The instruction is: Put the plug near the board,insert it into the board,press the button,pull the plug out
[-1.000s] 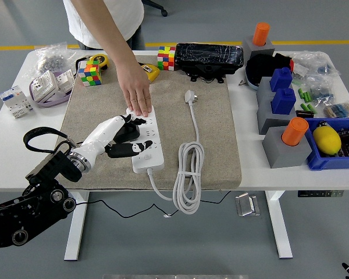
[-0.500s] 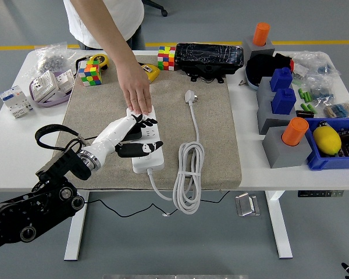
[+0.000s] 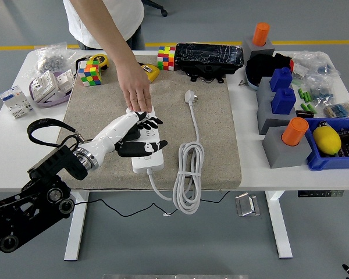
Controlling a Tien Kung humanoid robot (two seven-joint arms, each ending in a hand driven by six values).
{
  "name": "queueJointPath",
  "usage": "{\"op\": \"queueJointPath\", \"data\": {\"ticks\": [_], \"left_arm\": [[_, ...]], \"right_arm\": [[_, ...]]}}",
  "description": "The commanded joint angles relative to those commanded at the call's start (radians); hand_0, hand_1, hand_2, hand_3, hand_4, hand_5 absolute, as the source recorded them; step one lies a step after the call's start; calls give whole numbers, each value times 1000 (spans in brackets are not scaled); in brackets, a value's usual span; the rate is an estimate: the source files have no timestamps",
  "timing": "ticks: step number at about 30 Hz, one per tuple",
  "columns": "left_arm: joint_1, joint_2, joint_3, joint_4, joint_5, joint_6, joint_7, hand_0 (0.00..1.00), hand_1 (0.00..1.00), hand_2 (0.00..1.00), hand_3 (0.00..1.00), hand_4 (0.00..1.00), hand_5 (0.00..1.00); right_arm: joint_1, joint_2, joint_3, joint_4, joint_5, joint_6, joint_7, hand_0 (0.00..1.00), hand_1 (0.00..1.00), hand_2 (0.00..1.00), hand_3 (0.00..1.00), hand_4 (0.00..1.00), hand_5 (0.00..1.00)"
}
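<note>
A white power strip (image 3: 149, 156) lies on the beige mat (image 3: 209, 133), its far end pressed down by a person's hand (image 3: 137, 93). My left hand (image 3: 141, 133) reaches in from the lower left over the strip's middle. Its fingers (image 3: 150, 122) and thumb (image 3: 145, 146) curl around a dark plug (image 3: 132, 134) that sits on the strip and is mostly hidden by the hand. The strip's own white cord (image 3: 188, 174) lies coiled to the right and ends in a loose white plug (image 3: 190, 96). Only a black tip of my right hand (image 3: 348, 269) shows at the bottom right corner.
Two colour cubes (image 3: 88, 74) (image 3: 166, 57), a black case (image 3: 209, 55) and a yellow tape measure (image 3: 151, 71) stand on the back part of the mat. Grey blocks with blue and orange pieces (image 3: 282, 125) and a blue bin (image 3: 337, 145) crowd the right side. Switch parts (image 3: 43, 88) lie at the left.
My left hand has slid to the right and a little farther along the strip, its thumb reaching further over the sockets. The person's hand has stayed on the strip's far end.
</note>
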State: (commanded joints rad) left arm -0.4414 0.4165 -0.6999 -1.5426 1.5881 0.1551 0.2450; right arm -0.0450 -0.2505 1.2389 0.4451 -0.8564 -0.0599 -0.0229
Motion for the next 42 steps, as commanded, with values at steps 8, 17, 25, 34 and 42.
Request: {"op": "queueJointPath", "data": {"ticks": [8, 17, 25, 34, 42], "left_arm": [[10, 10, -5, -16, 50, -155, 126, 128, 111, 160, 880, 695, 81], [10, 7, 0, -7, 43, -224, 191, 83, 84, 139, 879, 611, 9], [11, 9, 1, -2, 30, -248, 200, 74, 77, 137, 866, 615, 2], [7, 8, 10, 18, 29, -262, 213, 74, 78, 138, 756, 626, 2], [10, 7, 17, 35, 38, -258, 214, 75, 77, 137, 754, 637, 2]], "right_arm": [[-2, -1, 2, 1, -1, 1, -1, 583, 660, 625, 557, 954, 568], [-3, -2, 2, 1, -1, 1, -1, 583, 660, 624, 558, 955, 568], [-4, -2, 1, 1, -1, 1, -1, 582, 660, 625, 558, 955, 568], [-2, -2, 3, 2, 0, 1, -1, 582, 660, 624, 558, 954, 568], [-3, -3, 1, 3, 0, 1, -2, 584, 660, 624, 558, 954, 568]]}}
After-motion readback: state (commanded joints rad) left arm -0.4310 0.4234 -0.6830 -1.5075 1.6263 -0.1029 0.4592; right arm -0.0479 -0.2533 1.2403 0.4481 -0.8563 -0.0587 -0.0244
